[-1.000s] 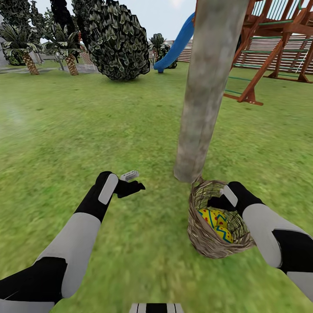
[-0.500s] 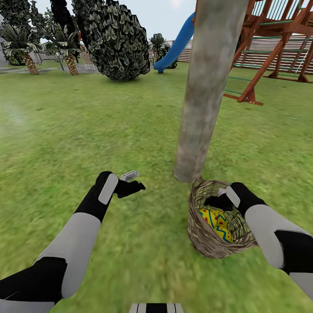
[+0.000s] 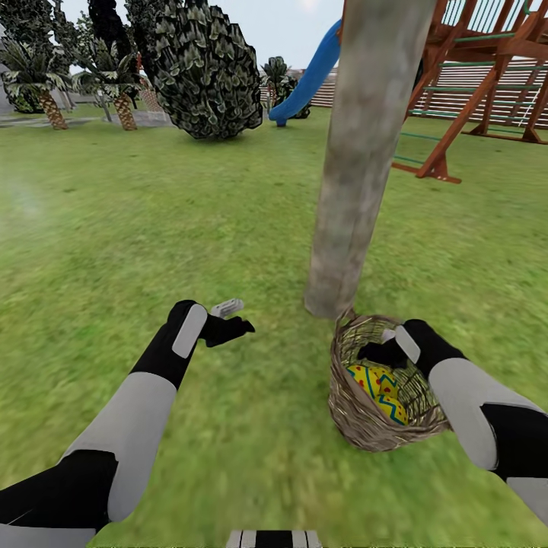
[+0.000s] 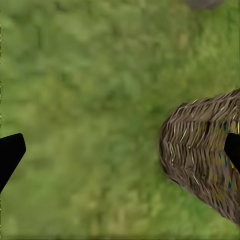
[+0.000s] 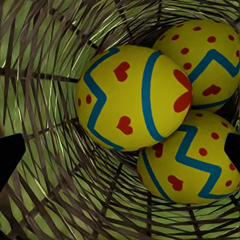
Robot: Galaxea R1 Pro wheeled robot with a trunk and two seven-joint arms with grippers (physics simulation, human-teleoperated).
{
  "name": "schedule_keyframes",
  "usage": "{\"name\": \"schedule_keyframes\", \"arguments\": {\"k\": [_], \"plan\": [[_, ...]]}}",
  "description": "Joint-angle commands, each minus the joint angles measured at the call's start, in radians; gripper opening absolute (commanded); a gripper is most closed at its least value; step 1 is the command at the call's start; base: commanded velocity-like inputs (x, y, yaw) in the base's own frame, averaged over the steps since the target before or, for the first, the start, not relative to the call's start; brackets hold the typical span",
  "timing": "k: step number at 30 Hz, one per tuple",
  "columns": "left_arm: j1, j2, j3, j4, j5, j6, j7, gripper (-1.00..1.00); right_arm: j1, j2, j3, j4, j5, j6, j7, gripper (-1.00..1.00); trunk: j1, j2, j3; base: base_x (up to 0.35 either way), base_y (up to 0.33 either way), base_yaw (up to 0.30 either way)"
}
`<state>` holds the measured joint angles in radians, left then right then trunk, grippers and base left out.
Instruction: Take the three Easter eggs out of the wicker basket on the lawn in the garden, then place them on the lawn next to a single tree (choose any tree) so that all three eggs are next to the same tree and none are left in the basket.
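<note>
While both arms reach forward over the grass, the scene reads as follows.

lawn: bright green grass spreading on all sides, carrying everything else.
tree: thick mottled grey-brown trunk, slightly leaning, its foot just beside the far rim of the basket.
wicker basket: brown open weave, tilted on the grass; in the left wrist view its woven side lies ahead of that arm.
Easter eggs: three yellow eggs with blue zigzags and red marks, bunched touching one another at the basket's bottom, none on the grass.
right gripper: inside the basket mouth, above the eggs; jaws spread wide, the eggs ahead between the two tips, not touched.
left gripper: above bare grass, well apart from the basket; jaws spread, holding nothing.
</note>
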<state>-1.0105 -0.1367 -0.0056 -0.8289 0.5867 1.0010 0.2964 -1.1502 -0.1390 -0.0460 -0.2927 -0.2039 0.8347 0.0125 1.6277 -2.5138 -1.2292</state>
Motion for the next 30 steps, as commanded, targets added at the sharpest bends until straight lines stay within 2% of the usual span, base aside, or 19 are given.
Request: {"name": "schedule_keyframes", "arguments": {"k": [1, 4, 12, 16, 18, 19, 30], "plan": [[0.000, 0.001, 0.000, -0.001, 0.011, 0.002, 0.010, 1.00, 0.000, 0.001, -0.005, 0.000, 0.001, 0.001, 0.001, 1.00, 0.000, -0.001, -0.005, 0.000, 0.000, 0.000], [0.000, 0.002, 0.001, -0.001, 0.009, 0.002, 0.009, 1.00, 0.000, 0.001, -0.005, 0.002, 0.001, -0.015, 0.001, 1.00, 0.001, -0.001, -0.016, 0.000, 0.000, 0.000], [0.000, 0.003, -0.001, -0.001, 0.008, 0.002, 0.009, 1.00, 0.000, -0.001, -0.005, -0.002, 0.003, -0.041, 0.003, 1.00, 0.002, -0.002, -0.020, 0.000, 0.000, 0.000], [0.000, 0.003, -0.001, -0.001, 0.008, 0.002, 0.009, 1.00, 0.000, -0.003, -0.005, 0.002, 0.025, -0.090, 0.003, 1.00, 0.002, -0.002, -0.024, 0.000, 0.000, 0.000], [0.000, 0.003, -0.001, -0.001, 0.008, 0.002, 0.009, 1.00, 0.004, -0.001, -0.005, 0.006, 0.060, -0.141, 0.004, 1.00, 0.002, -0.002, -0.024, 0.000, 0.000, 0.000], [0.000, 0.003, -0.001, -0.001, 0.008, 0.002, 0.009, 1.00, 0.005, -0.001, -0.005, 0.007, 0.063, -0.146, 0.004, 1.00, 0.002, -0.002, -0.024, 0.000, 0.000, 0.000], [0.000, 0.003, -0.001, -0.001, 0.010, 0.001, 0.011, 1.00, 0.007, 0.002, -0.005, 0.007, 0.069, -0.154, 0.004, 1.00, 0.007, -0.004, -0.067, 0.000, 0.000, 0.000]]}}
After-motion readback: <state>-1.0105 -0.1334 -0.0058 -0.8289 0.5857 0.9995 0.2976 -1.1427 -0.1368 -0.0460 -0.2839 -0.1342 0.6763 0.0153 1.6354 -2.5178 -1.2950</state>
